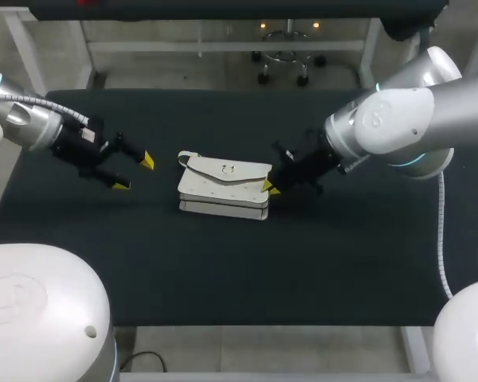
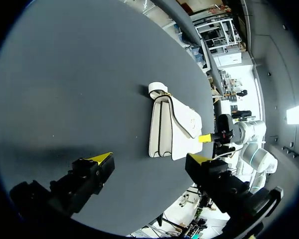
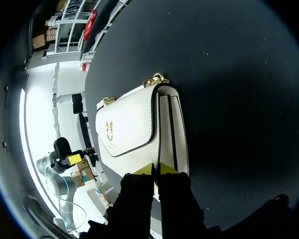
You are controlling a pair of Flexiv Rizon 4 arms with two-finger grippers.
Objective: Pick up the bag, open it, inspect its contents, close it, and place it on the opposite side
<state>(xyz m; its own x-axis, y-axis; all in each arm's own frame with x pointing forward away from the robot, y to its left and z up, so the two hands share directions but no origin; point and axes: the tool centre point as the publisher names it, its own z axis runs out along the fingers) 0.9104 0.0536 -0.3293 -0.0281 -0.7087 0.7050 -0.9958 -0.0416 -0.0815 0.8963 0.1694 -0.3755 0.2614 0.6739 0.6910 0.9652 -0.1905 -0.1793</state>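
One smooth, boxy white bag point(image 1: 223, 189) with a gold clasp point(image 1: 229, 169) lies on the matte black table point(image 1: 223, 270), the right gripper point(image 1: 268, 188) pinching its end and the left gripper point(image 1: 134, 173) spread wide.

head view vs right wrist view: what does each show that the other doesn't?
Head only: the left gripper with its jaws plainly open, well clear of the bag. Right wrist only: the gold chain fittings at the bag's far end, and the right gripper with its jaws together against the bag's near end. Both: the white bag lying with its flap closed on the black table.
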